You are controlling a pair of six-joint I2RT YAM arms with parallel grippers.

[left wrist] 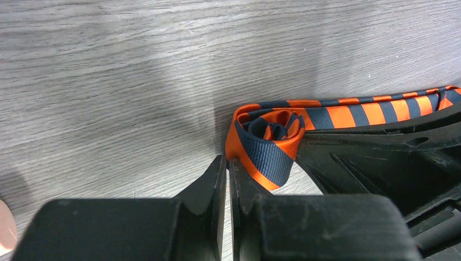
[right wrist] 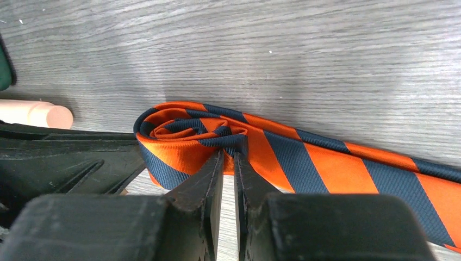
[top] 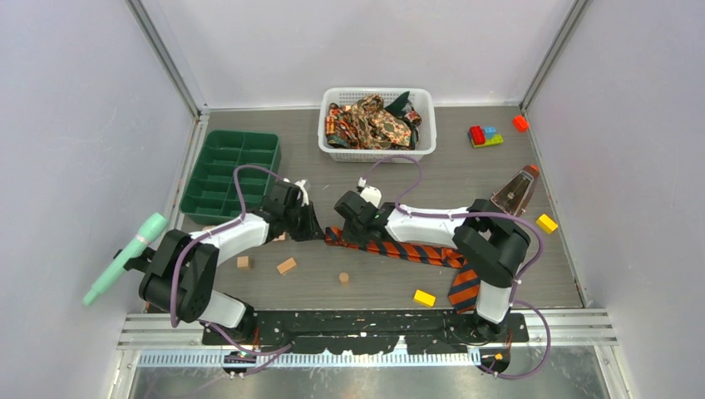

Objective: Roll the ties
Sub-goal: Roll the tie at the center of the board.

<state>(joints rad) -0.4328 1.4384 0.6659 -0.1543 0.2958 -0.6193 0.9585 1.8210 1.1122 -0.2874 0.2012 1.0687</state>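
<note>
The orange-and-dark striped tie [top: 407, 251] lies on the grey table [top: 449, 179] just in front of the arms. Its narrow end is wound into a small roll [left wrist: 269, 138] near the middle of the table. The rest runs flat from the roll toward 4 o'clock, and the wide end passes under the right arm near the front edge.

Both grippers meet at the roll. The right gripper [right wrist: 228, 155] comes at it from the 3 o'clock side, its fingers closed to a thin slit and pinching the top edge of the wound fabric. The left gripper [left wrist: 227, 163] sits at the roll's 9 o'clock side with its fingers all but together and nothing between them – one fingertip [left wrist: 242, 182] rests against the outer wrap.

The other ties [top: 370, 123], brown-gold paisley and a dark green one, are heaped in the white mesh basket [top: 378, 154] at 12 o'clock, by the back wall. A green compartment tray [top: 241, 134] stands at 10 o'clock. A few wooden blocks [top: 286, 266] are scattered at 7 o'clock of the roll – one pale wooden cylinder [right wrist: 35, 113] shows just past the left gripper in the right wrist view.
</note>
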